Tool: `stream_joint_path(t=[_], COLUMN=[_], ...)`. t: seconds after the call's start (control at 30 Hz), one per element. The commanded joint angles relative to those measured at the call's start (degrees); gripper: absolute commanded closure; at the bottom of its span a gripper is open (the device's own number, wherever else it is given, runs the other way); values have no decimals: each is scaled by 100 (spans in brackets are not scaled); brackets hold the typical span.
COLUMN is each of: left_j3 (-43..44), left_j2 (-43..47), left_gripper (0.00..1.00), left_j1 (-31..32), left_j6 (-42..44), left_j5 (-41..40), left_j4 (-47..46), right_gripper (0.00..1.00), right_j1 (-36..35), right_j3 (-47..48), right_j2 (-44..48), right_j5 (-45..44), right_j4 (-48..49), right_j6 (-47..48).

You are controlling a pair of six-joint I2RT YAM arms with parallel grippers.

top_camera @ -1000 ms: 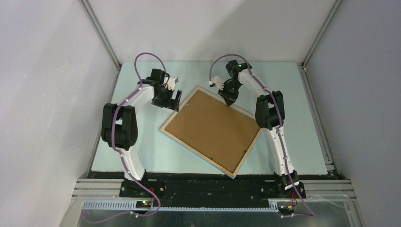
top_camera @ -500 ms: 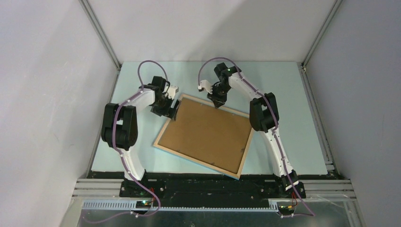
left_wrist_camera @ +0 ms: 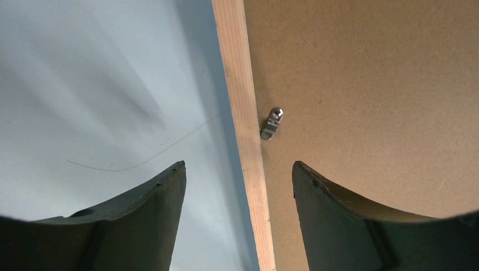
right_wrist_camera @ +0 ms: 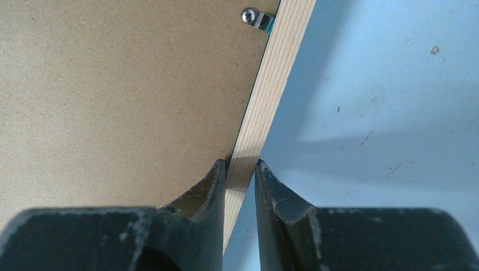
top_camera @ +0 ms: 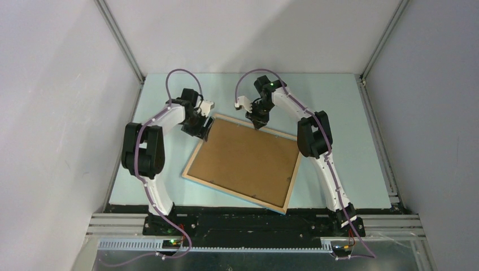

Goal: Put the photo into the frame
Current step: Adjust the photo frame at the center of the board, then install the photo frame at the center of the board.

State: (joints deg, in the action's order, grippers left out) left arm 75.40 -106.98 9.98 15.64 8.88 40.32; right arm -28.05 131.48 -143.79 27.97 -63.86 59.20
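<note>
The frame (top_camera: 233, 193) lies face down on the table, its light wood back up, with a brown backing board (top_camera: 244, 161) set in it. The photo is hidden. My left gripper (top_camera: 204, 129) stands open at the far left corner. In the left wrist view its fingertips (left_wrist_camera: 179, 169) straddle the wooden rail (left_wrist_camera: 243, 113) with a gap on each side. My right gripper (top_camera: 257, 123) is shut on the frame's far rail. In the right wrist view both pads press the rail (right_wrist_camera: 277, 73) between them, my right gripper (right_wrist_camera: 240, 162) centred on it.
Small metal turn clips (left_wrist_camera: 272, 123) (right_wrist_camera: 254, 18) sit on the backing board near the rail. The pale blue table (top_camera: 339, 113) is walled by grey panels and aluminium posts on three sides. The arm bases stand at the near edge.
The right arm has dragged the frame to the left and turned it. The left gripper's jaws have narrowed around the frame's left rail while staying apart from it.
</note>
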Motion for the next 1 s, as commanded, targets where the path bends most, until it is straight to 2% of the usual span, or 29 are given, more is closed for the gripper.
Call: stream_joint_path(t=[0.0, 0.97], left_j3=[376, 781], left_j2=[-135, -607], left_gripper=[27, 43], left_j1=[26, 207], left_j6=[160, 37], left_j5=[-77, -170], left_j4=[-24, -25], right_gripper=[100, 100], right_j1=[-107, -99], right_j3=[-28, -202], right_j2=[79, 193], right_j5=[269, 249], right_j4=[-173, -98], right_j6=[254, 251])
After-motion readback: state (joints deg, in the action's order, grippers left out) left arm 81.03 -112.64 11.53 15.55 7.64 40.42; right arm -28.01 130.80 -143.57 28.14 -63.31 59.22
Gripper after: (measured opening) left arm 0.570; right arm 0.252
